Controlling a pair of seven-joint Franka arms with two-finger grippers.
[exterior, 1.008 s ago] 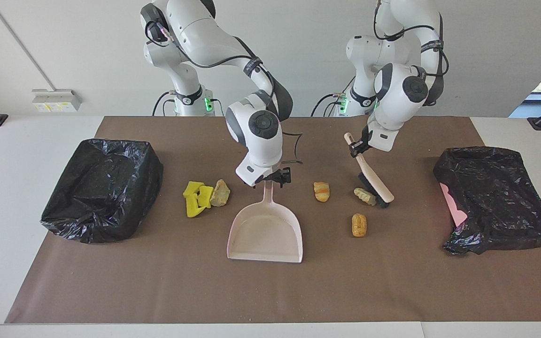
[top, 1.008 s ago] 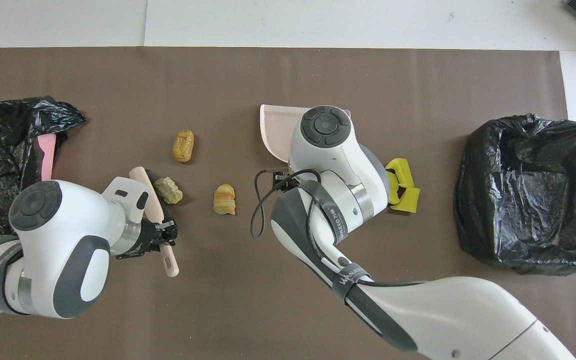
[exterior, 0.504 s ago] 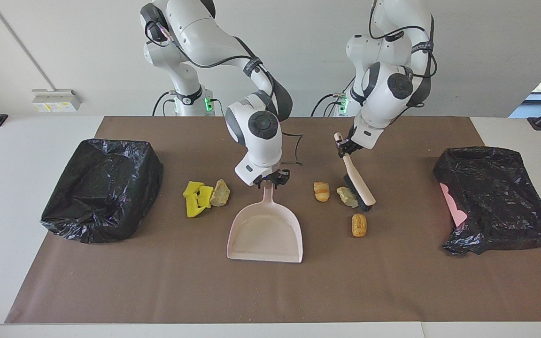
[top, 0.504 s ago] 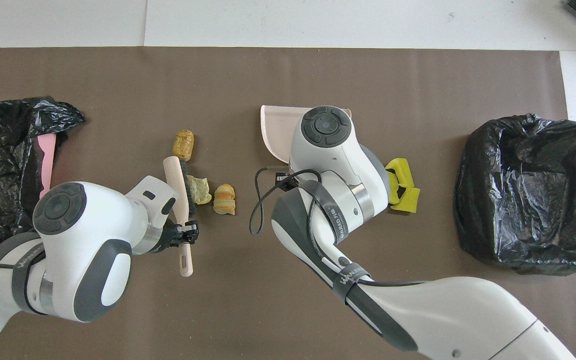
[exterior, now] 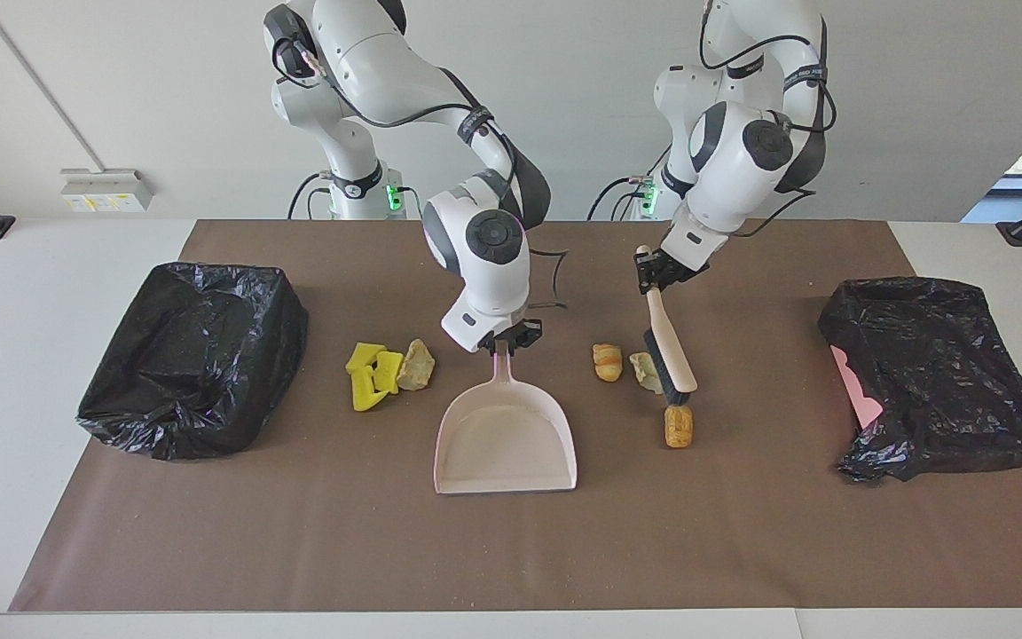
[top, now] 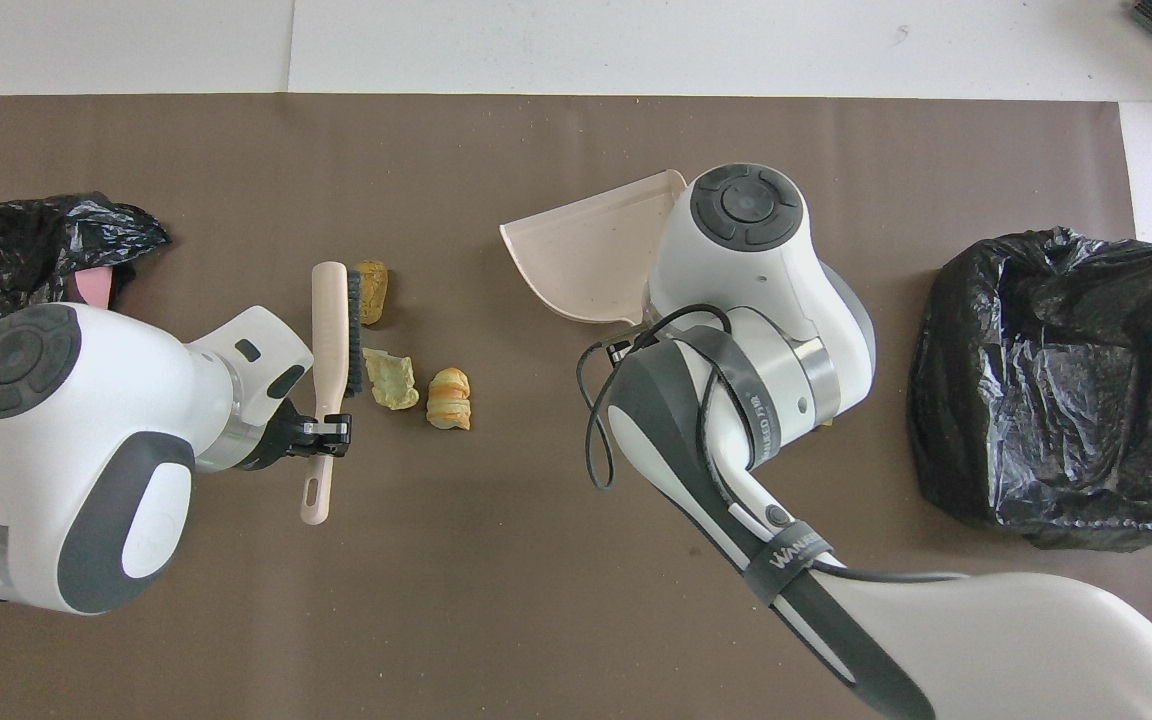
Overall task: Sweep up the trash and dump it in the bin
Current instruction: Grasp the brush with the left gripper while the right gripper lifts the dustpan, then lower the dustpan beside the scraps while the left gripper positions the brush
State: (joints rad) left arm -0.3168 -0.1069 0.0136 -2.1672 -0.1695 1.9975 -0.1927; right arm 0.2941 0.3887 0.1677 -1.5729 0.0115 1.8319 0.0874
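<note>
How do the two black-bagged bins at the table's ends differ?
The bin at the right arm's end keeps a boxy shape with its bag pulled neatly over the rim. The bin at the left arm's end looks slumped and crumpled, and a pink wall shows where its bag has slipped. Both are lined in glossy black plastic and sit on the brown mat.

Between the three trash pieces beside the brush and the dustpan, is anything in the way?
Nothing visible is. Bare mat lies between the orange striped piece and the dustpan. The left hand holds the brush on the pieces' other flank, toward the left arm's end. The pan's mouth, however, faces away from the robots, not toward the pieces.
</note>
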